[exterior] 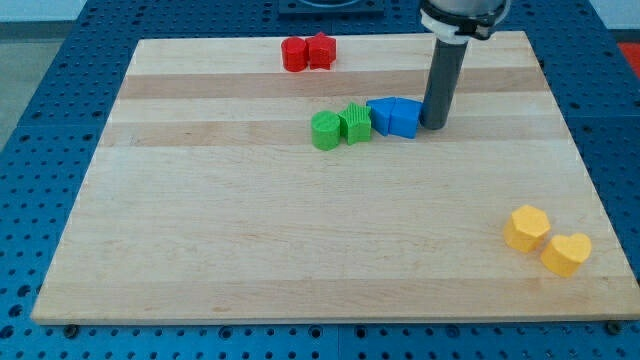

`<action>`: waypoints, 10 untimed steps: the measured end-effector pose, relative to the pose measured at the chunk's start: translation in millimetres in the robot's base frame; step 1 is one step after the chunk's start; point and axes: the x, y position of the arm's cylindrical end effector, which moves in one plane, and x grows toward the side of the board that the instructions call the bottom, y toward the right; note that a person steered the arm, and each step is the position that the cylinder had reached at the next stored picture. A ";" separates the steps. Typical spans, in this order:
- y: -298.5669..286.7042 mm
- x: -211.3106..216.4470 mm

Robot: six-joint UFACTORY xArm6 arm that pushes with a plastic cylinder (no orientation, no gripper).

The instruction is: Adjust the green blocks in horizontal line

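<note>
Two green blocks sit near the board's upper middle: a round green block [325,131] on the left and a star-like green block [355,123] touching its right side, slightly higher in the view. Two blue blocks [394,116] lie right of the green star block, touching it. My tip [434,124] rests on the board just right of the blue blocks, touching or nearly touching them. The rod rises straight up from there.
Two red blocks [307,52] sit together near the top edge of the wooden board [250,240]. Two yellow blocks, a hexagon-like one [527,227] and a heart-like one [566,253], lie near the bottom right corner.
</note>
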 end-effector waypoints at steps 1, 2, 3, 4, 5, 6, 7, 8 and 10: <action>0.4 4.3; -1.4 33.2; -30.3 47.0; -70.7 49.9; -94.5 49.9; -107.3 49.8; -108.0 48.2; -107.8 39.6; -107.8 26.3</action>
